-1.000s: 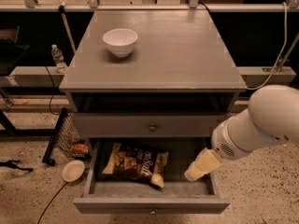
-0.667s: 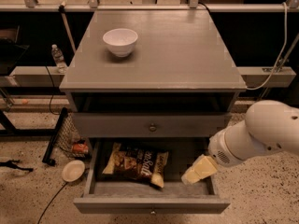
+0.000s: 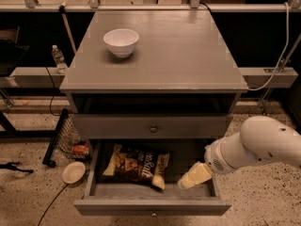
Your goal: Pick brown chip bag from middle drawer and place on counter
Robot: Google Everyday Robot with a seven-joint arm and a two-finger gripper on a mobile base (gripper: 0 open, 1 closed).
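The brown chip bag (image 3: 136, 165) lies flat in the open middle drawer (image 3: 150, 205), its long axis across the drawer's width. The hand (image 3: 186, 181) hangs low at the drawer's other end, pointing toward the bag (near, not touching). Whether it is open or closed I cannot tell.

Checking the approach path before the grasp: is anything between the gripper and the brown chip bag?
Nothing visible. The gripper hangs low at the right of the open middle drawer, the brown chip bag lies to its left, and only bare drawer floor shows between them.
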